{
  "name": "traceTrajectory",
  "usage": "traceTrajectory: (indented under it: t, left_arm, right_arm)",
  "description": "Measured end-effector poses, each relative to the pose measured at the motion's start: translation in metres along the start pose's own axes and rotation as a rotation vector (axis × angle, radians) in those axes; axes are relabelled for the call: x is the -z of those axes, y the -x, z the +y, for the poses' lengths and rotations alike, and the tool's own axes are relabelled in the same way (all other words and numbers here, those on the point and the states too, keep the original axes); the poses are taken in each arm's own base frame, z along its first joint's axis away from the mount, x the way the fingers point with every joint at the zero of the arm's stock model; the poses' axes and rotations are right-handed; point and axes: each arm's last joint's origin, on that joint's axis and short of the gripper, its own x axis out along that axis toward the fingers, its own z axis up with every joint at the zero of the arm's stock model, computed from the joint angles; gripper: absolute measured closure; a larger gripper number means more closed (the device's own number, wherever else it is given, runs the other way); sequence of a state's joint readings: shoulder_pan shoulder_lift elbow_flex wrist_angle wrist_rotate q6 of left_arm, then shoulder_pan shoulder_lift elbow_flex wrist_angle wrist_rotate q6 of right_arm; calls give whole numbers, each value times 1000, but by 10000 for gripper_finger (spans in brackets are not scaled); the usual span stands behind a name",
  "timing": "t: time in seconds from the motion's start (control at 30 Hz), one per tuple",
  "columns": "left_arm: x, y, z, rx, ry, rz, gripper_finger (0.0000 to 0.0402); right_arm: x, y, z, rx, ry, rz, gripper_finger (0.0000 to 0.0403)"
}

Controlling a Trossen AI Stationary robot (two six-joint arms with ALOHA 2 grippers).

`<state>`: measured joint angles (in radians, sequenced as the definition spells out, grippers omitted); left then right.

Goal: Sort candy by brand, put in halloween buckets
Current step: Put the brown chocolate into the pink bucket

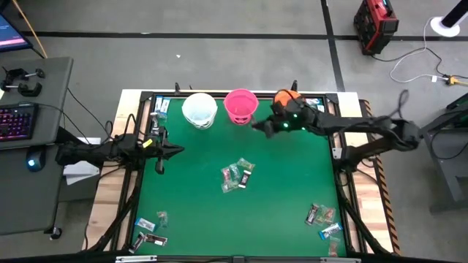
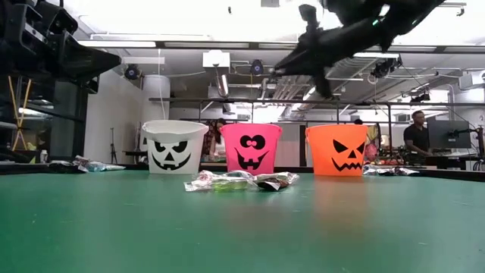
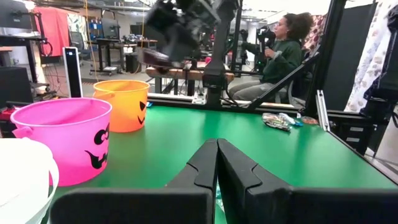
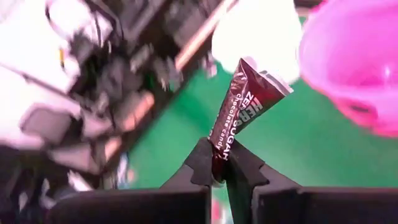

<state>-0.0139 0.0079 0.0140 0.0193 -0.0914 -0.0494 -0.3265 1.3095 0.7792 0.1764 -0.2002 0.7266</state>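
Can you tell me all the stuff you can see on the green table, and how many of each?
white bucket: one, white, far edge, leftmost of the row
pink bucket: one, bright pink, middle of the row
orange bucket: one, orange, right end, partly under the right arm
candy pile: several, mixed wrappers, table centre
corner candy: small clusters near the front-left, front-right and far corners
brown candy bar: one, dark reddish, in the right gripper
left gripper: shut, empty, left side
right gripper: raised beside the pink bucket

Candy pile (image 2: pixel 241 180) lies before three buckets (image 2: pixel 251 149).
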Motion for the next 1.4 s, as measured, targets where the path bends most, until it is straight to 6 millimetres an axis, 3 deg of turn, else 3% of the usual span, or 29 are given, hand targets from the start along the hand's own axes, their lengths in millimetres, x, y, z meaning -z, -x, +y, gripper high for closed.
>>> traceTrajectory:
  t: [0.27,0.53,0.73,0.97,1.07,1.2,1.3,1.4]
  left_arm:
    - [0,0,0,0,0,0,401]
    - [0,0,0,0,0,0,401]
    - [0,0,0,0,0,0,401]
    - [0,0,0,-1,0,0,401]
    - [0,0,0,0,0,0,401]
    - [0,0,0,-1,0,0,401]
    - [0,0,0,-1,0,0,401]
    - [0,0,0,0,0,-1,401]
  right_arm:
    - [-26,-51,-29,66,-60,-116,354]
    - [-57,-90,-37,324,78,44,223]
    - [-84,-86,-23,369,196,117,141]
    - [-102,-44,16,269,258,209,132]
    - [-80,-26,33,192,208,360,132]
    - [-26,-15,46,219,39,697,132]
    - [14,-17,58,297,-148,840,132]
    - [49,-30,72,354,-262,848,132]
